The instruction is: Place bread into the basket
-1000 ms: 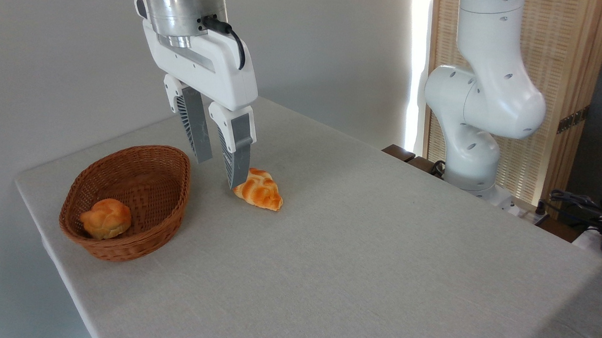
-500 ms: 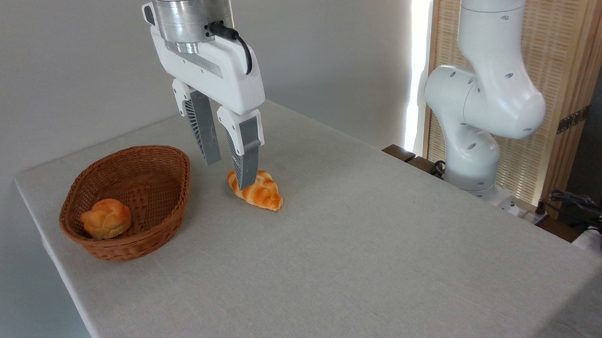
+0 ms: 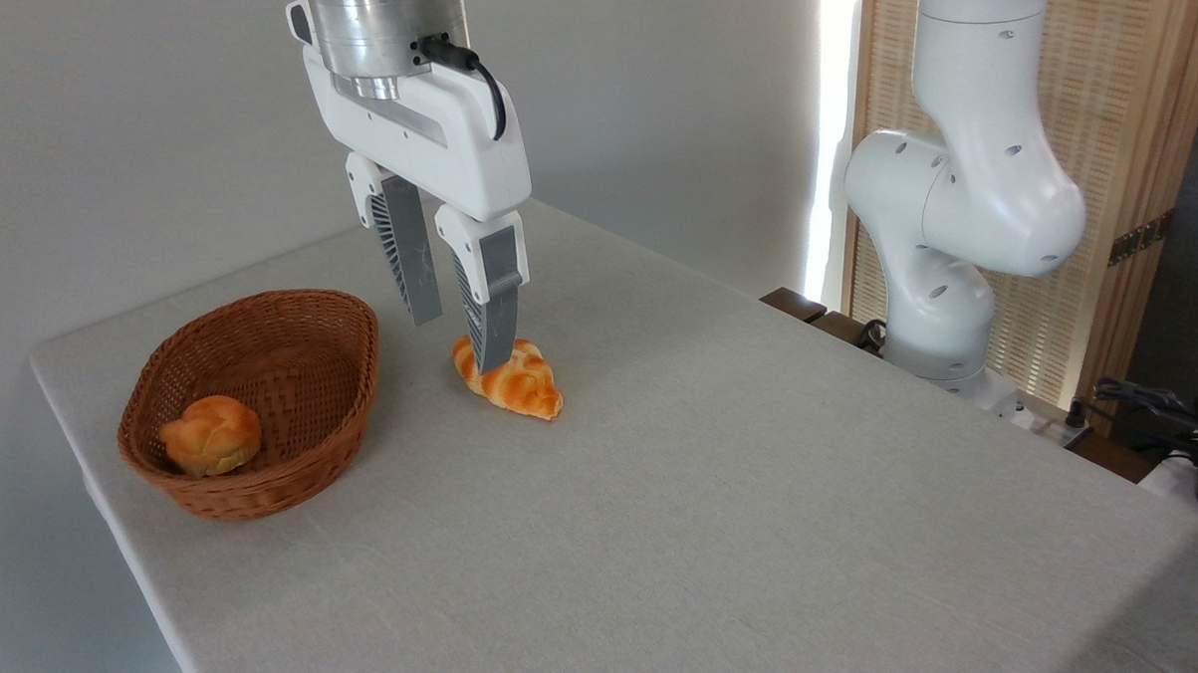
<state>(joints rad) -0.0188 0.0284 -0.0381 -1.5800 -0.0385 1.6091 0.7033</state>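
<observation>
Bread [image 3: 211, 434] lay inside the basket [image 3: 332, 407], low against its near left wall, well apart from the gripper [image 3: 456, 345]. That gripper hung above the table [image 3: 753, 501] with its two grey fingers [image 3: 409, 260] spread apart and nothing held between them. Its nearer fingertip stood in front of the left end of the striped pastry [image 3: 514, 377]; whether it touched the pastry could not be told. The pastry rested on the cloth just right of the basket, its pointed end toward the right. The basket sat near the table's left edge. Beyond the table's far right side stood the white arm base [image 3: 946, 239], before a slatted wooden screen [image 3: 1114, 145]
</observation>
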